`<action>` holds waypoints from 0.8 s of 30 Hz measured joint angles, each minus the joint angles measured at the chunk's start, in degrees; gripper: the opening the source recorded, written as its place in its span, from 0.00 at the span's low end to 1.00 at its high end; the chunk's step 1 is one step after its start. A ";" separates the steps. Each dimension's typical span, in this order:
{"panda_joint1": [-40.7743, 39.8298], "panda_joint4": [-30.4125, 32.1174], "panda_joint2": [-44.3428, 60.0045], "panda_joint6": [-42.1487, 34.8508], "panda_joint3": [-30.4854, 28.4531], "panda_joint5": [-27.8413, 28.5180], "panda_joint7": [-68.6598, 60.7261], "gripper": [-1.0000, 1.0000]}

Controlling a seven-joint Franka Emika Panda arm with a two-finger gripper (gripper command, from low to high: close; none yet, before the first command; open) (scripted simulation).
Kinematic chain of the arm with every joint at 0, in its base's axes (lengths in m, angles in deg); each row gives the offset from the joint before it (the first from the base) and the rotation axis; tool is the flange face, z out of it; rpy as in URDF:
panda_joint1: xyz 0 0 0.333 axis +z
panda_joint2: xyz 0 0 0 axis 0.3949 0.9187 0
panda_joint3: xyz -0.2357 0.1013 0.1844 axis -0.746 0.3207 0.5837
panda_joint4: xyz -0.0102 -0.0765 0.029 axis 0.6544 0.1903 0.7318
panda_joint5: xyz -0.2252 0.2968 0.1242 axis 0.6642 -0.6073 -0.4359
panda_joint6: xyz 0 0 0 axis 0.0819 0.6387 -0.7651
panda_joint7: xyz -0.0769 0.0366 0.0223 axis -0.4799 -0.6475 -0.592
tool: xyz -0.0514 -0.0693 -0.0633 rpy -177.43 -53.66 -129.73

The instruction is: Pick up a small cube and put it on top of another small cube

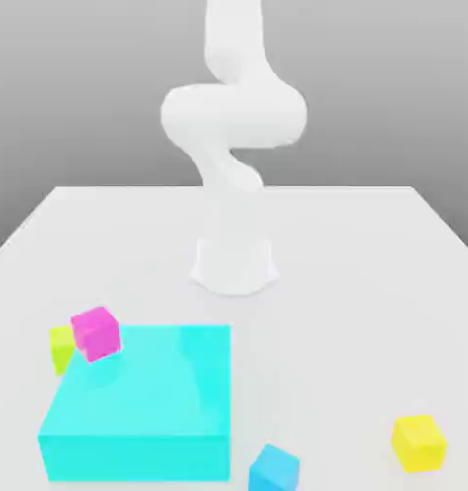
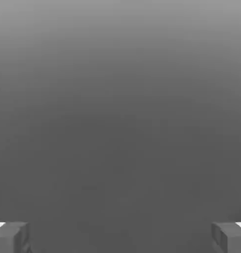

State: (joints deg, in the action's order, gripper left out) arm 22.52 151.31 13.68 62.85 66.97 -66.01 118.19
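Note:
A small bright yellow cube (image 1: 418, 442) rests on the white table (image 1: 372, 288) near the front, at the exterior view's right. A small blue cube (image 1: 273, 470) lies at the front edge, just right of the big cyan block (image 1: 142, 398). A magenta cube (image 1: 95, 333) sits at the block's far left corner, and a duller lime cube (image 1: 61, 347) is behind it. In the hand view my gripper (image 2: 120, 237) is open, its grey fingers (image 2: 11, 237) far apart with nothing between them, facing a plain grey background.
The white arm rises from its base (image 1: 233, 267) at the table's middle, bends at a bulky joint (image 1: 233, 113), and runs off the top of the exterior view. Bare table lies between the cyan block and the yellow cube.

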 joint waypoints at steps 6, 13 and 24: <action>-1.66 0.93 12.74 4.10 6.55 3.68 6.58 0.50; -1.95 1.97 27.33 8.66 12.60 9.09 14.90 0.50; 3.31 3.70 49.79 16.13 16.45 14.92 26.11 0.50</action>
State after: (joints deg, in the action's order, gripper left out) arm 25.84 155.01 63.46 78.99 83.42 -51.09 144.29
